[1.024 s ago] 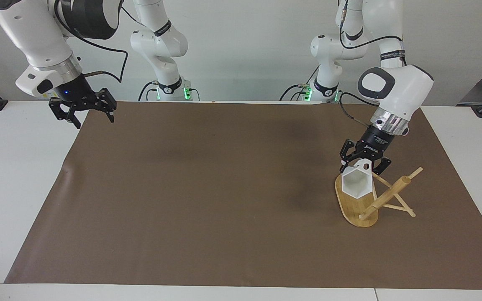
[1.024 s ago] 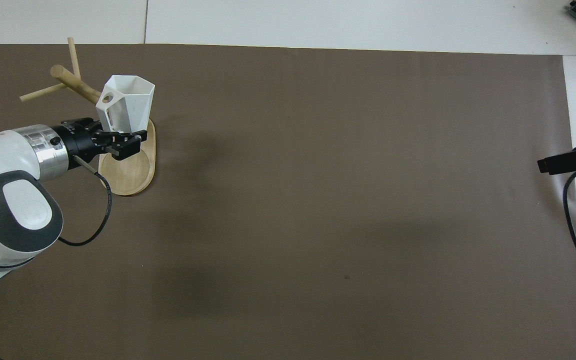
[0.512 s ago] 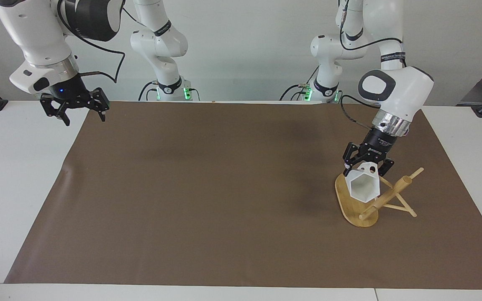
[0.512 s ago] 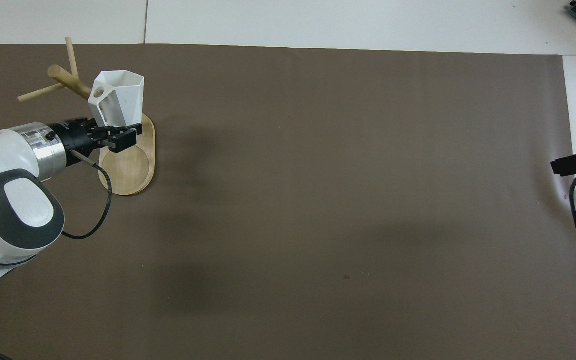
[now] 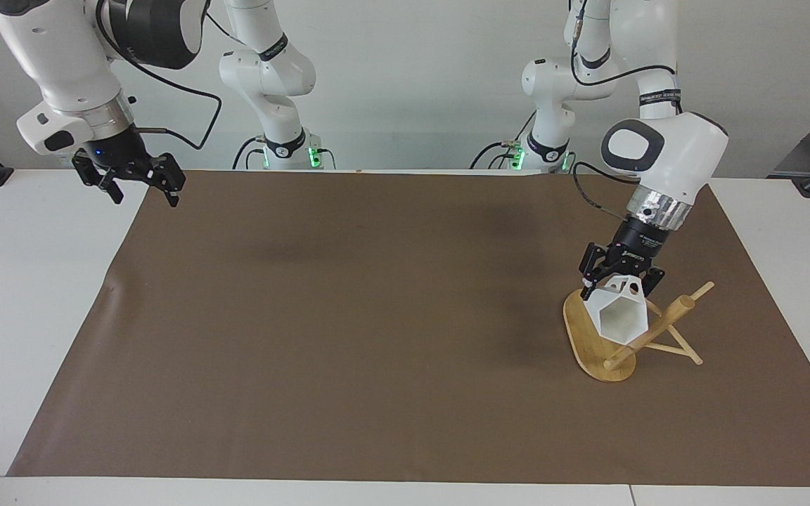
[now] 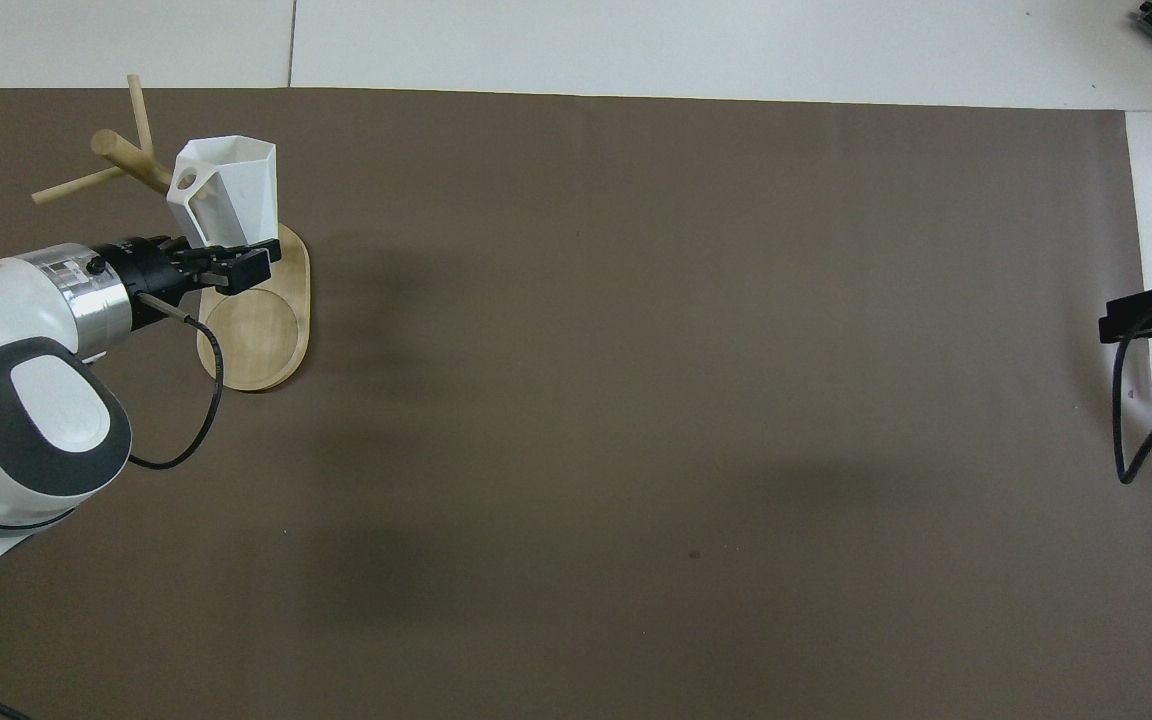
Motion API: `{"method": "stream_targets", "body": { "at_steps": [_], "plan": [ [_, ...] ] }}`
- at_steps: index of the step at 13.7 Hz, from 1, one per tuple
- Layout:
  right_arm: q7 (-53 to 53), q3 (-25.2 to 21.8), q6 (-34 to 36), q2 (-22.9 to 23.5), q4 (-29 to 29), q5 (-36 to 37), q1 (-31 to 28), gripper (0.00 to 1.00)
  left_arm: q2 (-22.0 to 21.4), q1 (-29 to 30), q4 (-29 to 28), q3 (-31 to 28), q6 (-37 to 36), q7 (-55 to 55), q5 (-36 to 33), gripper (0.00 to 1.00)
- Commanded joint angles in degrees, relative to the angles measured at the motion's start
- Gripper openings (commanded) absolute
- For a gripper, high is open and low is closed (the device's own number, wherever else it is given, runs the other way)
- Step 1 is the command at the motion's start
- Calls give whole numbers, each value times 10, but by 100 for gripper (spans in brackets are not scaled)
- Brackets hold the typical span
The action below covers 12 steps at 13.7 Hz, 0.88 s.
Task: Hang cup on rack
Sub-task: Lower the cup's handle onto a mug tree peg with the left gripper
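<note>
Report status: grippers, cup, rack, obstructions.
Left gripper shut on cup, over rack. Cup not yet hung. Right gripper open, waiting. Nothing in the way.

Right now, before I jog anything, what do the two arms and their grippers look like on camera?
Both arms are glossy white Frankas with dark joint bands and a polished silver ring at the wrist. The left gripper and right gripper are black, built from open linkages with two thin fingers. A black cable loops from each wrist. The left arm's last joint has a grey-rimmed white oval cap. Small green lights glow at the arm bases.
</note>
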<state>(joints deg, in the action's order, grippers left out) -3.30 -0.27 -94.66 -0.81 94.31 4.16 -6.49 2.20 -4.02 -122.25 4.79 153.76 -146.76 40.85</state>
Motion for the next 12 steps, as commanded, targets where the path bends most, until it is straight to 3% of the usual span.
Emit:
{"method": "stream_targets", "body": {
  "at_steps": [1, 8, 12],
  "plan": [
    [27, 4, 11, -3, -4, 0, -2, 100, 8, 2, 7, 1, 22, -34, -7, 0],
    [27, 4, 13, -3, -4, -56, -2, 100, 10, -10, 3, 2, 33, -58, -9, 0],
    [27, 3, 13, -3, -5, -57, -2, 100, 9, -6, 3, 2, 25, -128, -9, 0]
  ]
}}
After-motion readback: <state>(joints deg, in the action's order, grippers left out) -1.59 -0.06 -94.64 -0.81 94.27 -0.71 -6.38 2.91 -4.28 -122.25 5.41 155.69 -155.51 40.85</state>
